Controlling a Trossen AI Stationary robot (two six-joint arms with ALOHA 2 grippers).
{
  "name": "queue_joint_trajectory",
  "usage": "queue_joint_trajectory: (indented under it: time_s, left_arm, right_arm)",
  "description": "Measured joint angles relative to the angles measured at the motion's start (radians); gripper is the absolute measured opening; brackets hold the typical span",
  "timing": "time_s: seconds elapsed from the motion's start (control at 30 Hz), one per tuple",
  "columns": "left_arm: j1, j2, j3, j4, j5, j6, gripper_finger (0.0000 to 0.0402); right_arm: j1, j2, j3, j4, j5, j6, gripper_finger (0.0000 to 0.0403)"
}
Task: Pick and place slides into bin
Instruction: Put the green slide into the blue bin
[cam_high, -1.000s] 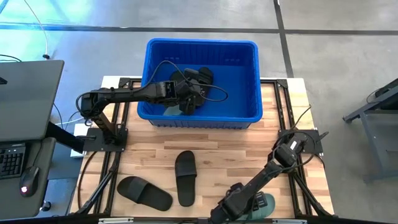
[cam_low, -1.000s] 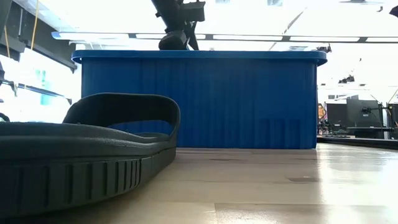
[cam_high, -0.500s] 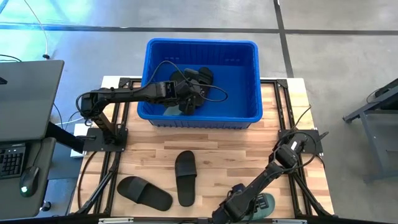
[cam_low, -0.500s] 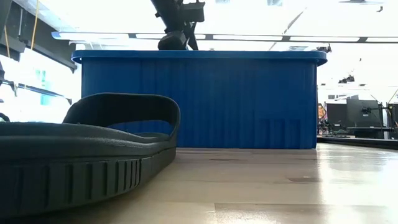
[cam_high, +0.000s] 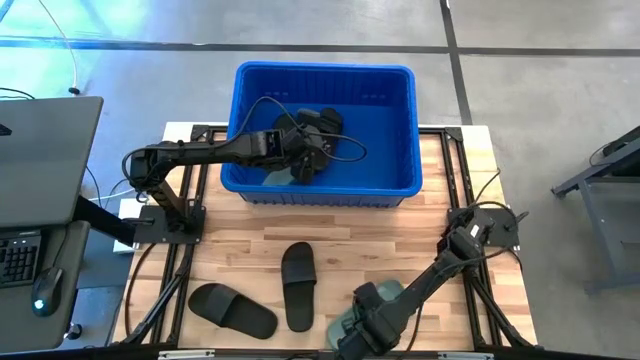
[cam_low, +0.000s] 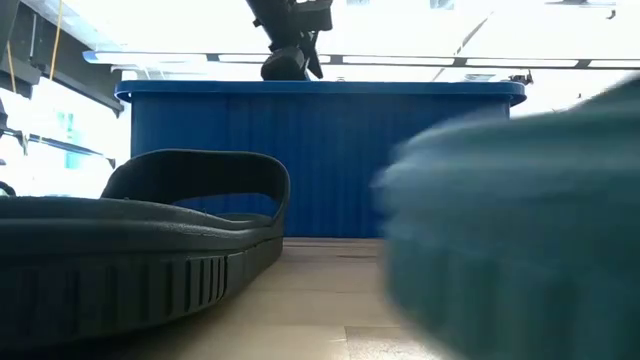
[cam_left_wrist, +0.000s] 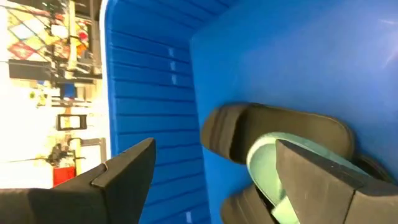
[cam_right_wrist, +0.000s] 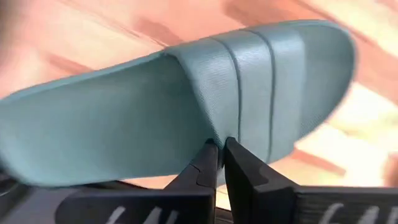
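My right gripper (cam_right_wrist: 219, 157) pinches the strap edge of a green slide (cam_right_wrist: 186, 99) at the table's (cam_high: 400, 235) near edge. 2 black slides (cam_high: 298, 283) lie beside it — my left gripper (cam_left_wrist: 211, 180) hangs spread apart inside the bin (cam_high: 395, 90).

- I count one blue bin (cam_high: 405, 130).
- Two black slides lie on the table: (cam_high: 232, 309) and (cam_high: 298, 284).
- One sage green slide (cam_right_wrist: 186, 99) sits in my right gripper (cam_right_wrist: 217, 155).
- Inside the bin I make out one green slide (cam_left_wrist: 280, 165) and at least one black slide (cam_left_wrist: 249, 127).
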Motion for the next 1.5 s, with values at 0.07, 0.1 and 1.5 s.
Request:
queue_joint_trajectory:
  time_s: [0.07, 0.1, 1.5]
  left_arm:
    - [0.000, 0.000, 0.000, 0.031, -0.011, 0.034, 0.0310]
    - [0.000, 0.000, 0.002, 0.048, -0.031, 0.050, 0.0310]
    - [0.000, 0.000, 0.808, -0.671, -0.120, -0.055, 0.0310]
  right_arm:
    - [-0.001, -0.004, 0.032, 0.006, 0.060, -0.050, 0.0001]
    - [-0.005, -0.004, 0.043, 0.008, 0.089, -0.085, 0.0001]
    - [-0.311, -0.275, 0.054, 0.024, 1.161, -1.186, 0.0000]
